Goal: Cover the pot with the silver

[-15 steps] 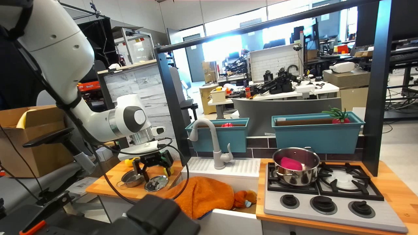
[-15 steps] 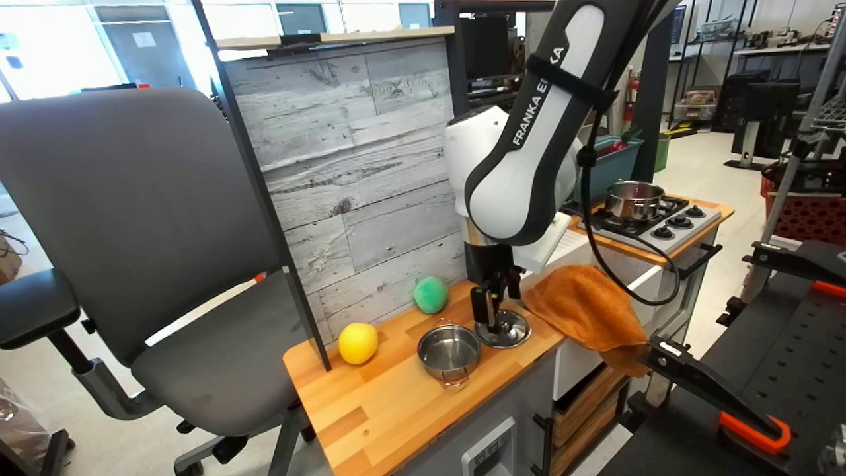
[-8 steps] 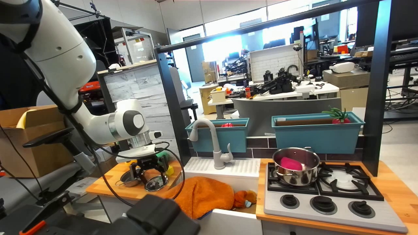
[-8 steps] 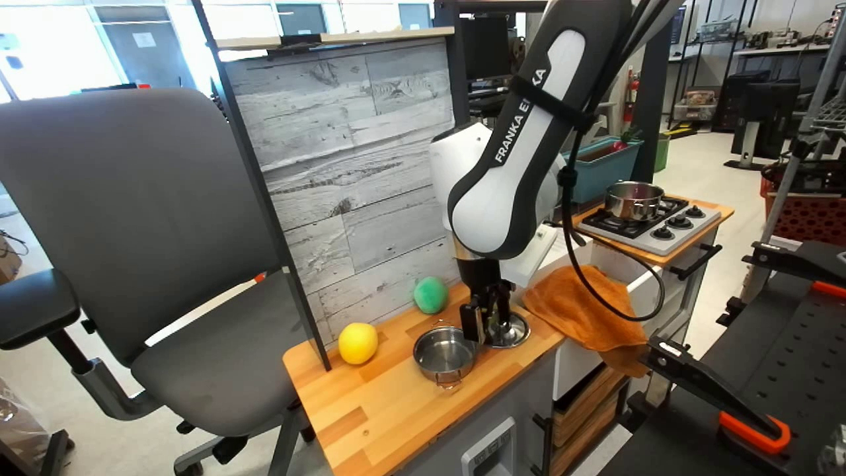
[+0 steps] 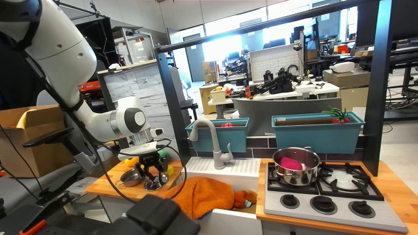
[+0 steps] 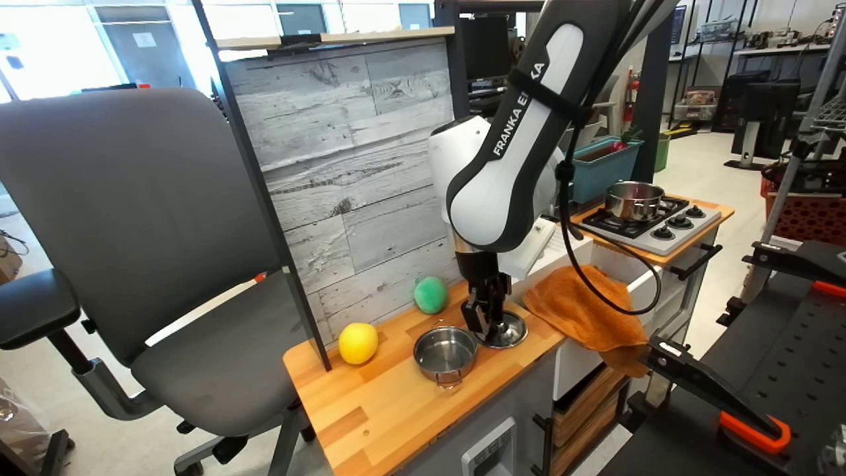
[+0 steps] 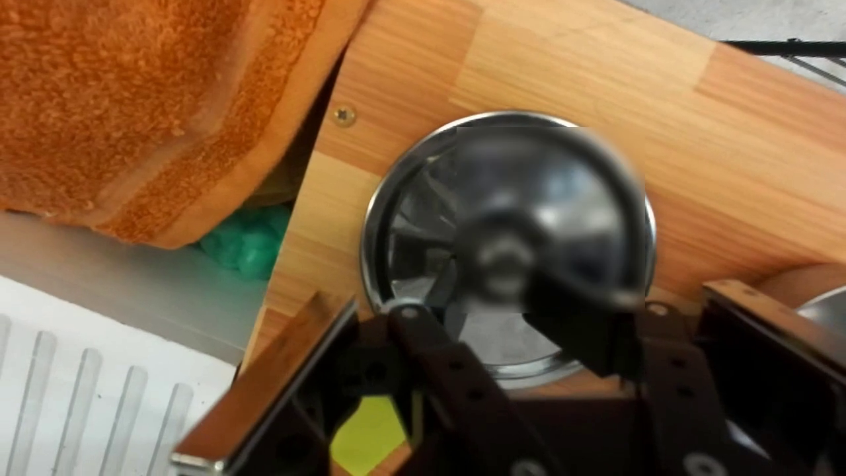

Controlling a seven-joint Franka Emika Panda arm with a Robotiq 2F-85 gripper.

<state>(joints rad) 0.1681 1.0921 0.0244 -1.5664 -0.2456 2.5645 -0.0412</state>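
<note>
Pot (image 5: pixel 307 177) holds pink item (image 5: pixel 291 164) | lid (image 7: pixel 509 205) near table (image 6: pixel 377 403) edge by sink (image 5: pixel 233 222), pan (image 6: pixel 445 350) beside | we hold nothing, gripper (image 7: pixel 529 297) partly shut and closing over lid

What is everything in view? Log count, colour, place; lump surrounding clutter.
Lid: one, silver, on counter
Small pot: one, silver, beside lid
Stove pot: one, silver, on stove
Item: one, pink, in stove pot
Rounded items: two, yellow and green, on counter
Small item: one, yellow, on counter
Stove: one, grey and black, beside sink
Sink: one, white, below faucet
Faucet: one, pale, at sink
Towel: one, orange, draped over sink
Sink contents: uncounted, orange and green, by towel
Planters: two, teal, behind sink and stove
Red items: two, red, one per planter
Surrounding clutter: uncounted, mixed colours, beyond planters
Arm: one, white and black, above counter
Fingers: two, black, at lid; grip unclear
</note>
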